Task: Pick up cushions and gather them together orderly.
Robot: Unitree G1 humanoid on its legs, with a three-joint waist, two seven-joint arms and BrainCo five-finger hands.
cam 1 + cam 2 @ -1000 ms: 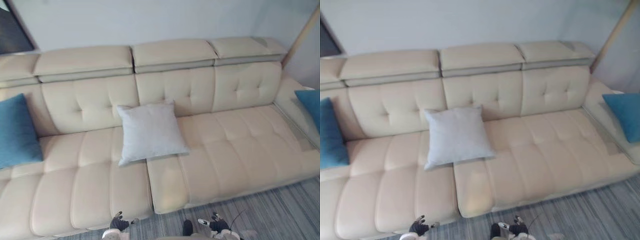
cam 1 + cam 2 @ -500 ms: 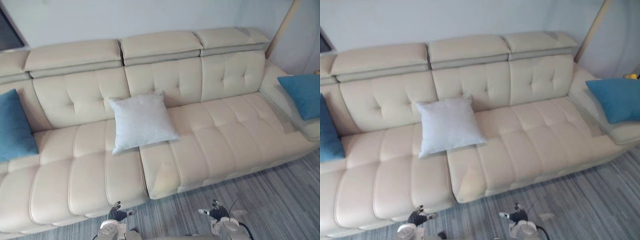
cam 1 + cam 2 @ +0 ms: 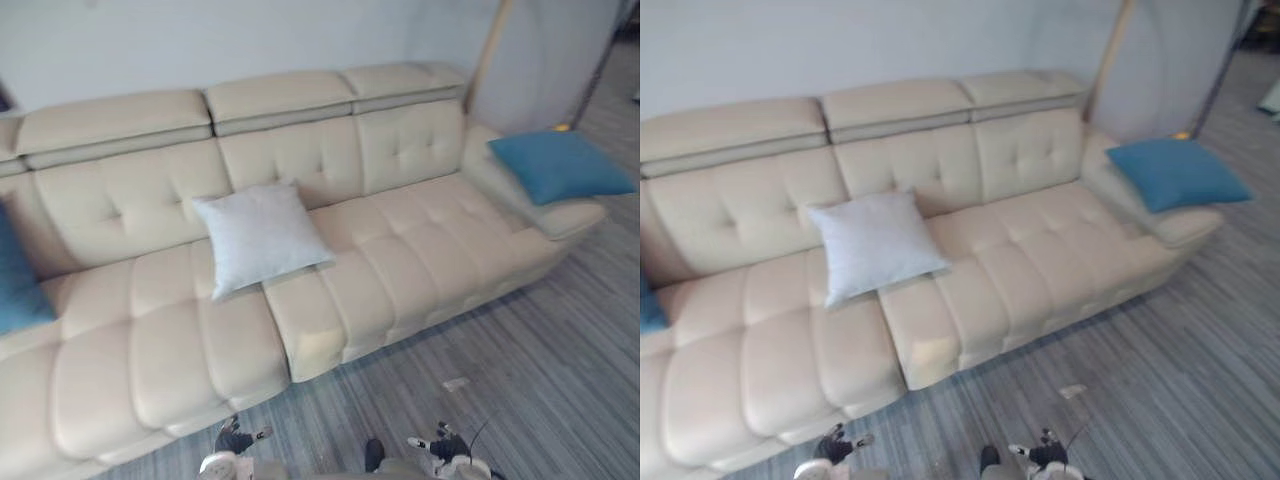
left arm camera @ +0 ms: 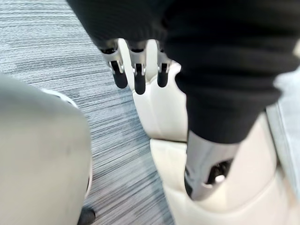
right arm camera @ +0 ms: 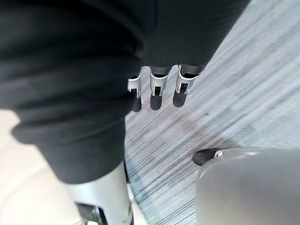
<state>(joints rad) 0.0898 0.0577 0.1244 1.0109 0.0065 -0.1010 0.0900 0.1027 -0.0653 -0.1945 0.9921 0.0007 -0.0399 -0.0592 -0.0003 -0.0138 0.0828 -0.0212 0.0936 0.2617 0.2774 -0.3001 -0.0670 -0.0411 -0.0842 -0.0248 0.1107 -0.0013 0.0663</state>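
A pale grey cushion [image 3: 258, 236] leans against the back of the cream sofa [image 3: 390, 270] near its middle. A blue cushion [image 3: 558, 166] lies on the sofa's right armrest. Another blue cushion [image 3: 14, 285] sits at the sofa's far left end. My left hand [image 3: 235, 440] hangs low over the carpet in front of the sofa, fingers [image 4: 136, 70] straight and holding nothing. My right hand [image 3: 440, 445] hangs low to its right, fingers [image 5: 157, 89] straight and holding nothing.
Grey striped carpet [image 3: 520, 370] lies in front of and to the right of the sofa. A wooden post [image 3: 487, 50] stands behind the sofa's right end, by a wall panel [image 3: 550, 60]. A small scrap [image 3: 455, 383] lies on the carpet.
The camera has swung to the right: the sofa and cushions sit further left in view and more carpet shows at right. Both hands stay low and open.
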